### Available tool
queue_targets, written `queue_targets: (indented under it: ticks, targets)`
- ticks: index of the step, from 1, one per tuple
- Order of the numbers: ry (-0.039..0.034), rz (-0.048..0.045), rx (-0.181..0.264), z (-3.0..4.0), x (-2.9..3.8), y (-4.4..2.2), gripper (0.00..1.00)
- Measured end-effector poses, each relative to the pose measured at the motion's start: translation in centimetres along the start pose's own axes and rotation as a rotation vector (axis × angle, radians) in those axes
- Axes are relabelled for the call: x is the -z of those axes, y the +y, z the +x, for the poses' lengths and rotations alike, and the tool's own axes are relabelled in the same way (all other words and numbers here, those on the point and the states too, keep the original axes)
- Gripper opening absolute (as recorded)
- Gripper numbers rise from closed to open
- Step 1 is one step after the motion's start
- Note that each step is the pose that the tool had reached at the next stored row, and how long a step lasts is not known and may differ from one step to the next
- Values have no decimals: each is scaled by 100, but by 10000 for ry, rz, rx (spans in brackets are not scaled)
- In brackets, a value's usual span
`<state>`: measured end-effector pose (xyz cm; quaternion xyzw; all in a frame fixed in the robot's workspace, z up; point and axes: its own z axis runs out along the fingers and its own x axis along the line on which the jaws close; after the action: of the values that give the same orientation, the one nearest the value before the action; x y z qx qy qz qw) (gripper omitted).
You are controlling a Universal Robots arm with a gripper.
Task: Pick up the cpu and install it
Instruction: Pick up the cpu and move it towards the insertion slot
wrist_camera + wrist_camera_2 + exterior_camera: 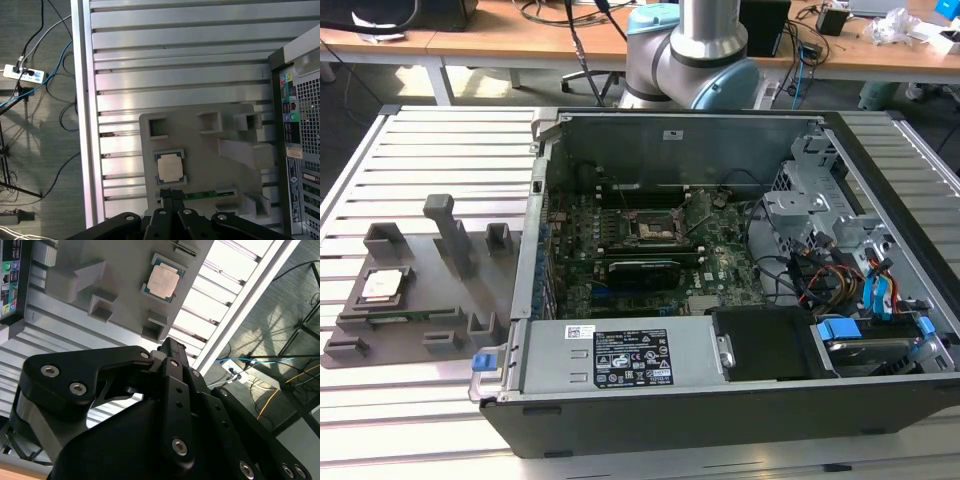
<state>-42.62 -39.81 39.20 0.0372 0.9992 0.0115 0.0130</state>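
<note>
Gripper: in the first wrist view the arm's black linked gripper (170,194) hangs over the holder, jaws drawn together on nothing, tips just beside the cpu.
Desk: a slatted silver aluminium desk (430,130) carries everything. A grey floor (35,145) lies beside it, and wooden desks (470,40) stand behind.
Case: a large black and grey computer case (620,425) lies opened, apparently so its green board (720,265) is reachable from above.
Holder: a flat grey plastic holder (430,290) with raised pockets, seemingly there to keep parts in known spots.
Socket: a square black-framed socket (650,228) sits on the board.
CPU: the small square silvery-topped cpu (170,168) lies flat in a holder pocket, well apart from the socket and not yet lifted.
</note>
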Motion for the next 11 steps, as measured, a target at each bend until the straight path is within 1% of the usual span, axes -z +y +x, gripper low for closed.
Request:
queue_targets:
  ticks: [11]
  targets:
    - [0,0,-1,3,0,0,11]
